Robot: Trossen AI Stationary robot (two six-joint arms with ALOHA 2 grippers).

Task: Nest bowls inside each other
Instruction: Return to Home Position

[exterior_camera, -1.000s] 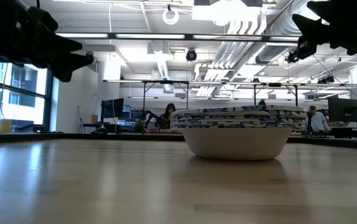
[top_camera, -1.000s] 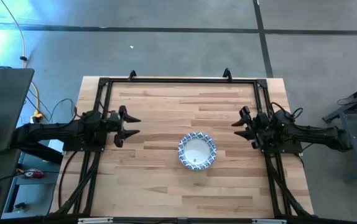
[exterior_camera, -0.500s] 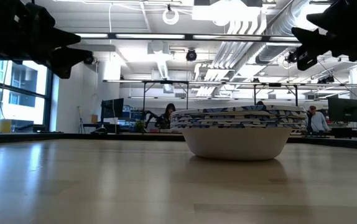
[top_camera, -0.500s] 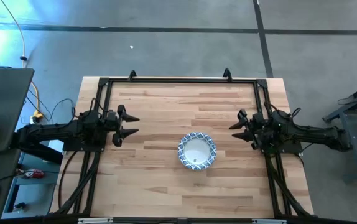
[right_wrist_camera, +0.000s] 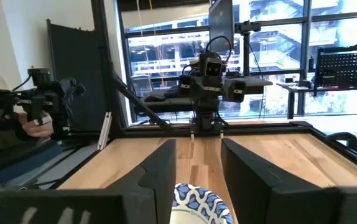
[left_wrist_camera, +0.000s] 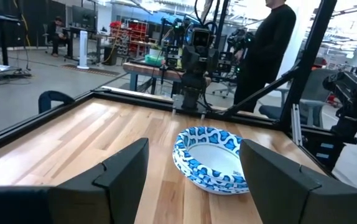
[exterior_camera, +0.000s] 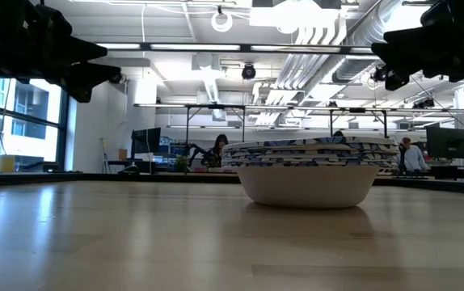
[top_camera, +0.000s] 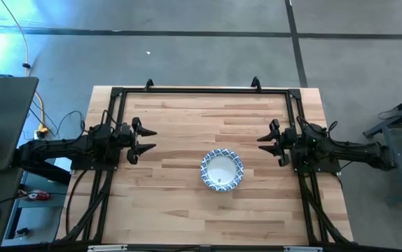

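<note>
I read the light wooden plank table [top_camera: 187, 115] as filling mid-frame in the high view. The nested stack of white bowls with blue-patterned rims [top_camera: 222, 170] sits just below centre, mouths up. It is round, so its only axis is vertical. The left gripper [top_camera: 152, 140], mid-left, gapes wide and the right gripper [top_camera: 264, 143], mid-right, gapes narrower. Both are empty. Risk, as I judge it: an arm dipping inward clips the rims and shifts the stack.

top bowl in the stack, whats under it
Other bowls nested beneath it: the low view shows layered patterned rims above the bottom bowl on the table. Their insides are covered, so no count.
</note>
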